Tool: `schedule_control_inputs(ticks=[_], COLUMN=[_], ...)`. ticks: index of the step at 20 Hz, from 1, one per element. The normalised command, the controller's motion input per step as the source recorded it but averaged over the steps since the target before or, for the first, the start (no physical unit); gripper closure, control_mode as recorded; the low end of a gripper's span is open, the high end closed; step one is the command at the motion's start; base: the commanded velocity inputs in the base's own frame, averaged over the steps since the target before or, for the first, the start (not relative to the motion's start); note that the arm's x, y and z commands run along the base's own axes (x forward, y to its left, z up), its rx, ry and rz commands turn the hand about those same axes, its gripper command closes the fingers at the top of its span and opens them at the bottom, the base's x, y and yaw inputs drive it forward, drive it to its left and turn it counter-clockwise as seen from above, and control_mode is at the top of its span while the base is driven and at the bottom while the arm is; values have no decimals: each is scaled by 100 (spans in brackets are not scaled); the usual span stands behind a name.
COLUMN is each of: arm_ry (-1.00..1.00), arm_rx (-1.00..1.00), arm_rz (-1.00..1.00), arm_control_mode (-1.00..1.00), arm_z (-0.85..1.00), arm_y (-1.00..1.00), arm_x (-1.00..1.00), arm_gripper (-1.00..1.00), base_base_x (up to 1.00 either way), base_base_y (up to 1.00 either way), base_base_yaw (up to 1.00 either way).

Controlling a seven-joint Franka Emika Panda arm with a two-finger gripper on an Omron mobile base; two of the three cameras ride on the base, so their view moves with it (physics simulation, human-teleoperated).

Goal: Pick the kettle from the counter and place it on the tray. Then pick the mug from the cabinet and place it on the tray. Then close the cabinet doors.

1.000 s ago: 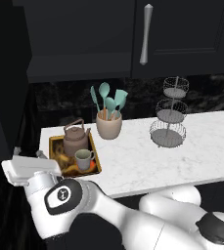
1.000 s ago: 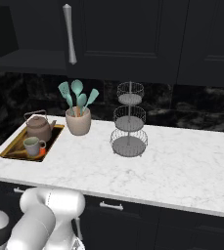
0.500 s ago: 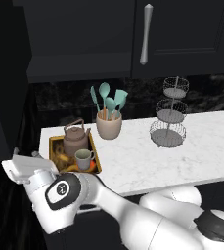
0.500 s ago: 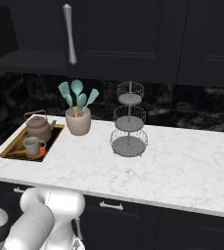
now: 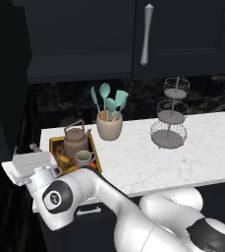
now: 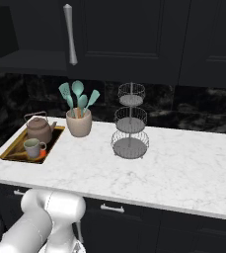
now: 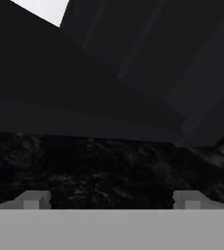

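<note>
The brown-grey kettle (image 5: 76, 140) (image 6: 39, 129) and the small grey-beige mug (image 5: 83, 157) (image 6: 32, 147) both stand on the gold-rimmed tray (image 5: 52, 143) (image 6: 8, 151) at the left end of the white marble counter (image 5: 192, 142) (image 6: 173, 168). My gripper (image 7: 112, 200) is open with nothing between its fingertips and faces black marbled wall and dark cabinet panels. Its white hand (image 5: 33, 163) hangs just off the counter's left end, beside the tray. Above, the cabinet (image 5: 79, 44) (image 6: 25, 34) gapes on its left half. The right cabinet door (image 5: 182, 34) (image 6: 119, 34) is shut. The left door (image 5: 6, 78) is swung out.
A beige crock (image 5: 109, 126) (image 6: 79, 123) of teal utensils stands right of the tray. A three-tier wire stand (image 5: 169, 120) (image 6: 130, 129) stands mid-counter. Dark drawers with silver handles (image 6: 112, 208) run below the worktop.
My hand has crept slightly upward at the counter's left end. Kettle, mug and tray have not moved, and the jaws stay wide.
</note>
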Motion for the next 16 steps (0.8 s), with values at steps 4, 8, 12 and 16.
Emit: schedule_control_inputs(ticks=[4, 8, 12, 16], arm_ry=[-16, -4, 0, 0], arm_rx=[3, 14, 22, 18], arm_rz=[-13, -3, 3, 4], arm_control_mode=[-100, -100, -100, -100], arm_z=[32, 38, 23, 29], arm_y=[38, 43, 35, 31], arm_x=[-23, -8, 0, 0], arm_gripper=[-100, -100, -100, -100], base_base_x=[0, 0, 0, 0], base_base_y=[0, 0, 0, 0], base_base_yaw=[0, 0, 0, 0])
